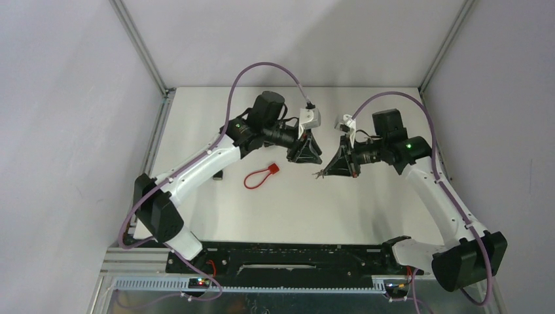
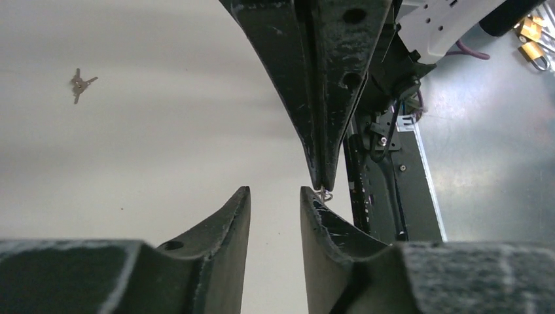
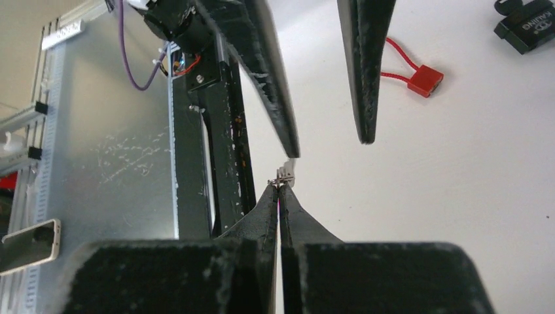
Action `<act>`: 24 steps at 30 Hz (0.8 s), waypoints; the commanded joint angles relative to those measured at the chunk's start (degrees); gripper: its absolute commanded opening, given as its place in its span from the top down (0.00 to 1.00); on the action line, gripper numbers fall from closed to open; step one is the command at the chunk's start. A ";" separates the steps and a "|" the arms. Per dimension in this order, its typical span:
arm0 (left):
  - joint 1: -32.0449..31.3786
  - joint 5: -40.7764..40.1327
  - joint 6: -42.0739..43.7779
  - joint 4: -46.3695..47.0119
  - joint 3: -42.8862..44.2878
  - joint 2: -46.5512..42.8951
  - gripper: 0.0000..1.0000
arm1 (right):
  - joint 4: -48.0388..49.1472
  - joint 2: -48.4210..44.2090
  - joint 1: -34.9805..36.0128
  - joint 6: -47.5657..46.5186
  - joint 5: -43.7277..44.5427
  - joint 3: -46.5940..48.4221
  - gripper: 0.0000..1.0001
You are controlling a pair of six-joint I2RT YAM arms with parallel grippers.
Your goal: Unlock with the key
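Note:
The small metal key sticks out of the tips of my right gripper, which is shut on it above the table. Seen from above, the key points left from the right gripper. My left gripper hovers just beside it, open, with nothing between its fingers. In the left wrist view the left gripper has the right gripper's shut tips and the key ring just past its right finger. The red lock with its red cable loop lies on the table to the left, also in the right wrist view.
A second bunch of keys lies on the white table. A small black box sits near the left arm. Brass padlocks lie off the table beyond the black rail at the near edge.

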 commanded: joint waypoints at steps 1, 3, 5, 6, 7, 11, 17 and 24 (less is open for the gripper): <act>0.04 -2.16 -0.88 -1.22 4.22 0.61 0.58 | 6.82 -0.94 -3.05 7.42 -3.82 -0.28 1.00; 0.10 -2.27 -0.71 -1.56 3.84 -0.15 0.51 | 10.09 -1.25 -4.90 11.56 -3.74 -0.27 1.00; 0.12 -2.72 -1.10 -1.00 3.20 -0.95 0.44 | 14.08 -1.42 -6.69 17.34 -3.39 -0.27 1.00; 0.16 -2.89 -1.64 -0.79 2.97 -1.24 0.42 | 15.93 -1.40 -7.48 18.94 -3.31 -0.27 1.00; 0.15 -3.21 -2.70 -0.68 2.98 -1.39 0.41 | 17.85 -1.18 -8.16 22.46 -2.90 -0.25 1.00; 0.14 -3.66 -6.79 -0.80 3.90 -0.87 0.40 | 18.81 1.19 -10.56 26.90 -0.31 0.85 1.00; 0.06 -5.15 -8.22 -0.82 5.24 0.97 0.43 | 9.84 1.35 -9.77 18.47 9.67 4.51 1.00; -0.15 -6.35 -6.57 -4.39 8.19 3.69 0.45 | -5.52 1.07 -2.18 4.98 29.09 8.61 1.00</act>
